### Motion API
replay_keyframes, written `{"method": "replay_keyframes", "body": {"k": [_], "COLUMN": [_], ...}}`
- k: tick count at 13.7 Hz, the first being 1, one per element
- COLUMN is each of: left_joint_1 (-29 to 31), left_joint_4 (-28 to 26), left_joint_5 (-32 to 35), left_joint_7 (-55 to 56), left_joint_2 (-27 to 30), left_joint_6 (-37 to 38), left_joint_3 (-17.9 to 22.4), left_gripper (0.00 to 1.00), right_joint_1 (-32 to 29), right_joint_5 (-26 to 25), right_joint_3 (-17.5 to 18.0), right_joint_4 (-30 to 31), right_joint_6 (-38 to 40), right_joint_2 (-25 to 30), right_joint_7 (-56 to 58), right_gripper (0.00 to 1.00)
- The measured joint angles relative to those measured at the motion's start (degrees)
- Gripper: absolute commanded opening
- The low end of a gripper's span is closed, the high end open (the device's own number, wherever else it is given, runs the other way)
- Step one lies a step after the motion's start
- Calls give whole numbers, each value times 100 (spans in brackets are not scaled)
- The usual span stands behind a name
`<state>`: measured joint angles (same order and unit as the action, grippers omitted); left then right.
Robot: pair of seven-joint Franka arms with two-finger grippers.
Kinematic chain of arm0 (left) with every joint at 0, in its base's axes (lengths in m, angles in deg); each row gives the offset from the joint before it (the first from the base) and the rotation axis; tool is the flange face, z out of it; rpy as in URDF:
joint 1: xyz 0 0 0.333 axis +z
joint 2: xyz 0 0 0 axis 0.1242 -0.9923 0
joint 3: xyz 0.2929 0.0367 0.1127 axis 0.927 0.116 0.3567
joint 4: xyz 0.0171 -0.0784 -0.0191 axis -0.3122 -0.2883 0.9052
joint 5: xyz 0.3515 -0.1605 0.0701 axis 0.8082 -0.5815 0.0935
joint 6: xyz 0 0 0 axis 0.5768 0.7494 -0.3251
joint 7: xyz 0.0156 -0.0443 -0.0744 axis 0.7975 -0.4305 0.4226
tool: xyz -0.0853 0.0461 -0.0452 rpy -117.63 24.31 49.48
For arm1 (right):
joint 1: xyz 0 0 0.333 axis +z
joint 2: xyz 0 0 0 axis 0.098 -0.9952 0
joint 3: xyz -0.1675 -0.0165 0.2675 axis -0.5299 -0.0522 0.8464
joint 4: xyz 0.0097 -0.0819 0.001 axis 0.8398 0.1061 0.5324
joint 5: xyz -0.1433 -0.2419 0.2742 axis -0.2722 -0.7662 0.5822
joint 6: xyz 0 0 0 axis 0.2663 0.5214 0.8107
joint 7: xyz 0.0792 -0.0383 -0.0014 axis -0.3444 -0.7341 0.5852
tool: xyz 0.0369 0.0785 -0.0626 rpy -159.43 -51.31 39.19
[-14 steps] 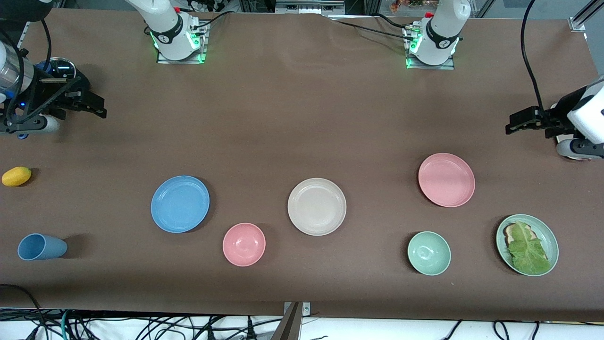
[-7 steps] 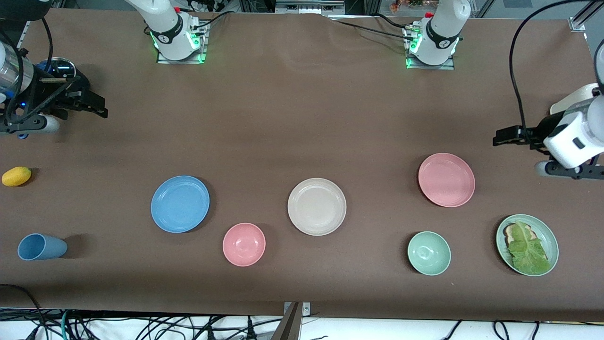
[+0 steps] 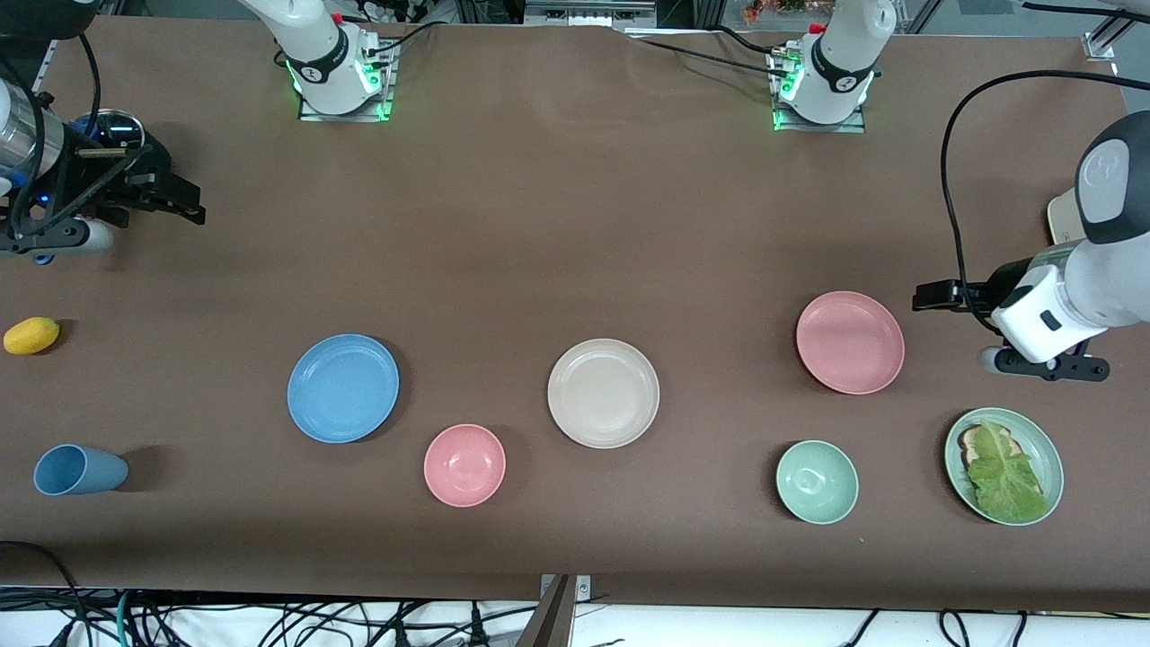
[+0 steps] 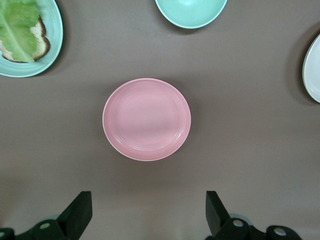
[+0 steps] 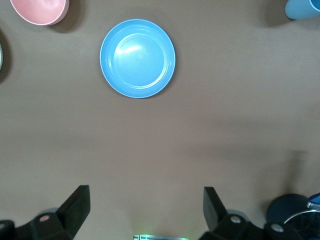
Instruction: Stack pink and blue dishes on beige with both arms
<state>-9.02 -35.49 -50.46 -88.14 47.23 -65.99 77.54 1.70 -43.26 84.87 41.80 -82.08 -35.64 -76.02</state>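
Pink plate point(image 3: 850, 342) lies just beside your left gripper point(image 3: 930, 296), jaws spread and empty — open worktop point(image 3: 557, 225) surrounds its rim. Blue plate point(image 3: 342, 387) sits well apart from the right gripper point(image 3: 184, 205), also spread. Beige plate point(image 3: 603, 393) waits between them — bare.

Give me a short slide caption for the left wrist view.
Open left tool hovering near a flat round matte pink plate on the brown table.
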Motion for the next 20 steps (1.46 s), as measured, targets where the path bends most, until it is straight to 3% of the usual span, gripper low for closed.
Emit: {"method": "replay_keyframes", "body": {"k": [7, 20], "left_joint_1": [-8, 716], "left_joint_4": [-3, -1165], "left_joint_5": [0, 1], "left_joint_7": [-3, -831], "left_joint_2": [-484, -759], "left_joint_6": [-118, -2168], "left_joint_3": [-4, 69], "left_gripper": [100, 100], "right_joint_1": [-1, -43], "right_joint_5": [1, 0], "right_joint_3": [0, -28], "right_joint_4": [0, -1], "right_joint_6": [0, -30], "right_joint_2": [0, 0], "right_joint_7": [0, 0], "right_gripper": [100, 100]}}
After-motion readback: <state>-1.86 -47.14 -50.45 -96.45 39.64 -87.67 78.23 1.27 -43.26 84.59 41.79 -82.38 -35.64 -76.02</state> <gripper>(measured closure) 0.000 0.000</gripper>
